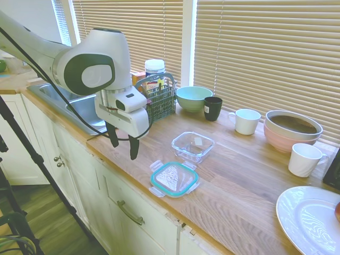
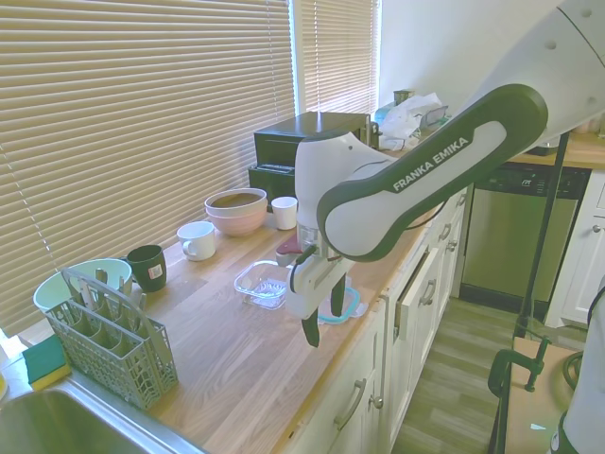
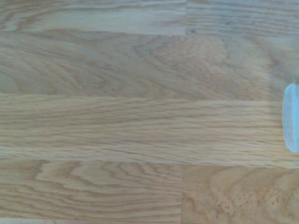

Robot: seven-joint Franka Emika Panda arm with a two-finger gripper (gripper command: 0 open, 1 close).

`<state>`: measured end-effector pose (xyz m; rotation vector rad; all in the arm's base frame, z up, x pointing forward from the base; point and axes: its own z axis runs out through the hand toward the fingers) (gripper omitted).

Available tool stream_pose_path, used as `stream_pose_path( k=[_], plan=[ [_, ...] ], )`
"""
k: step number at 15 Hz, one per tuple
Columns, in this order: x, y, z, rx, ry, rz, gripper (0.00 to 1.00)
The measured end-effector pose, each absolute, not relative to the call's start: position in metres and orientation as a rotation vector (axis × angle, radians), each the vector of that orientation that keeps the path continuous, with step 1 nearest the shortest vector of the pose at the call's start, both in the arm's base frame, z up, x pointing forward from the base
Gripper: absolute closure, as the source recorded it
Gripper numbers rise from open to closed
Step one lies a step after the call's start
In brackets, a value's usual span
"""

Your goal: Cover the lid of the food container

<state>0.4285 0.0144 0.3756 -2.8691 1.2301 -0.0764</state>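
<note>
The lid [image 1: 174, 178], clear with a teal rim and snap tabs, lies flat on the wooden counter near the front edge. Just behind it stands the food container [image 1: 193, 146], a small clear square dish, uncovered. My gripper [image 1: 123, 144] hangs above the counter to the left of the lid, open, with nothing between its dark fingers. In the second exterior view the gripper [image 2: 323, 317] partly hides the lid [image 2: 353, 306], and the container [image 2: 263, 284] sits beyond it. The wrist view shows bare wood with a pale clear tab [image 3: 291, 117] at one edge.
Along the blinds stand a mint-green bowl [image 1: 193, 97], a black mug [image 1: 213, 108], a white mug [image 1: 247, 121], stacked pink bowls [image 1: 292, 130] and another white mug [image 1: 305, 159]. A white plate [image 1: 308, 218] lies at the right; a grey utensil caddy [image 1: 159, 98] and sink [image 1: 79, 106] are left.
</note>
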Motion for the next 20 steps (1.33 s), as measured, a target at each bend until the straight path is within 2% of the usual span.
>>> stream_pose_path(
  k=[4,13,20],
  plan=[
    [0.427,0.003,0.376,-2.848,1.245,-0.07,0.0],
    [0.413,-0.121,0.371,-2.739,1.247,-0.064,0.0],
    [0.437,-0.211,0.382,-2.638,1.238,-0.061,0.0]
  ],
)
